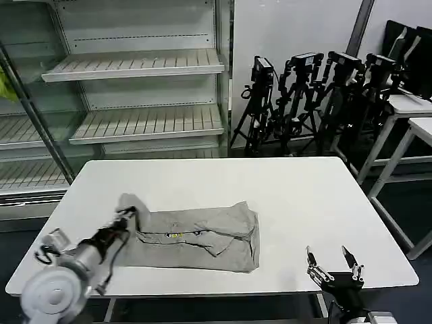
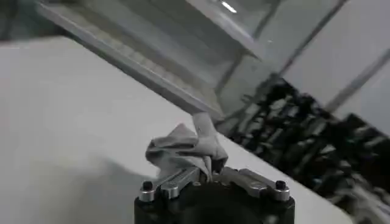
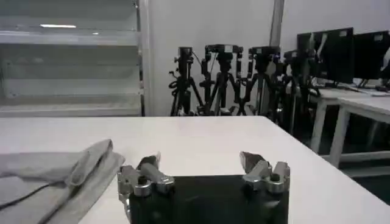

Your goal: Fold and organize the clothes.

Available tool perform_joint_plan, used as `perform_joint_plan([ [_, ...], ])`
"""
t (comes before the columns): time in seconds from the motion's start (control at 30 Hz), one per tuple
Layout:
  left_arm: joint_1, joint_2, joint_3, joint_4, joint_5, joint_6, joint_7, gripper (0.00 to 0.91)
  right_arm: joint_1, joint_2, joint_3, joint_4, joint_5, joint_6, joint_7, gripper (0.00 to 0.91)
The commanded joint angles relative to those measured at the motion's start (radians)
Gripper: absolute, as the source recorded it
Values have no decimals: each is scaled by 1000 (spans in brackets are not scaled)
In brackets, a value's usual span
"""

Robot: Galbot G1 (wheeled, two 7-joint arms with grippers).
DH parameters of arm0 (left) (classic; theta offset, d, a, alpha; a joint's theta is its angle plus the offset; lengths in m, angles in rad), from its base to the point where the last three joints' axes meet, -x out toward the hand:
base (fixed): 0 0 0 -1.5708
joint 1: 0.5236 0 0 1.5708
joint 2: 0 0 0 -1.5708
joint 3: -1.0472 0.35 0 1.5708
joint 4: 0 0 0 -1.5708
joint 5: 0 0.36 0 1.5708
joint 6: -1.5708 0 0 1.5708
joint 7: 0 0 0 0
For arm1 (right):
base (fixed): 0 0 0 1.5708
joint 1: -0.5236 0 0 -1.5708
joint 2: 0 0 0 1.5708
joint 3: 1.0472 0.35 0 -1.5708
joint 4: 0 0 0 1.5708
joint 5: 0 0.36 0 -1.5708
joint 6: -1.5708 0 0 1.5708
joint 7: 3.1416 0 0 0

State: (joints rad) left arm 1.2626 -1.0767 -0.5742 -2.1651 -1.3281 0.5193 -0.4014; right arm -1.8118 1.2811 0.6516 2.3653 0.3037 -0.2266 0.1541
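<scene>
The clothes are one light grey T-shirt (image 1: 196, 233), folded into a long band across the front half of the white table (image 1: 304, 196), with a small coloured print (image 1: 174, 235) showing. My left gripper (image 1: 129, 213) is shut on the shirt's left end and holds a bunch of it well off the table. In the left wrist view that bunch of grey cloth (image 2: 186, 149) sticks up from between the closed fingers of the left gripper (image 2: 210, 175). My right gripper (image 1: 333, 263) hangs open at the table's front right edge, away from the shirt (image 3: 55, 173); in its wrist view the right gripper (image 3: 201, 163) holds nothing.
Metal shelving (image 1: 135, 88) stands behind the table on the left. Several black tripods (image 1: 304, 94) lean against the back wall. Another white table (image 1: 412, 115) stands at the right. The table's right half and back strip are bare.
</scene>
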Motion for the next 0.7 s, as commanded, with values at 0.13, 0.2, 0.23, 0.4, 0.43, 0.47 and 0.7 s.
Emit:
perform_joint_plan([
  [0.13, -176, -256, 439, 85, 108, 9, -7, 40, -4, 15, -2, -10, -7, 6, -1, 907],
  [0.2, -192, -282, 467, 142, 138, 5, -4, 40, -5, 18, -4, -12, -9, 8, -1, 907],
  [0.23, -196, -294, 482, 169, 155, 0, -1, 40, -5, 19, -5, -13, -10, 8, -1, 907],
  [0.4, -198, -321, 548, 246, 320, -19, 31, 40, -3, 20, -6, -12, -11, 10, -1, 907],
  [0.43, -197, -322, 568, 252, 371, -27, 33, 40, -2, 20, -5, -13, -11, 10, -1, 907],
  [0.47, -196, -322, 575, 260, 389, -29, 34, 40, -1, 20, -5, -13, -11, 10, -1, 907],
  [0.7, -200, -325, 571, 251, 449, -57, 31, 907, 6, 22, -11, -20, -12, 10, -1, 907],
])
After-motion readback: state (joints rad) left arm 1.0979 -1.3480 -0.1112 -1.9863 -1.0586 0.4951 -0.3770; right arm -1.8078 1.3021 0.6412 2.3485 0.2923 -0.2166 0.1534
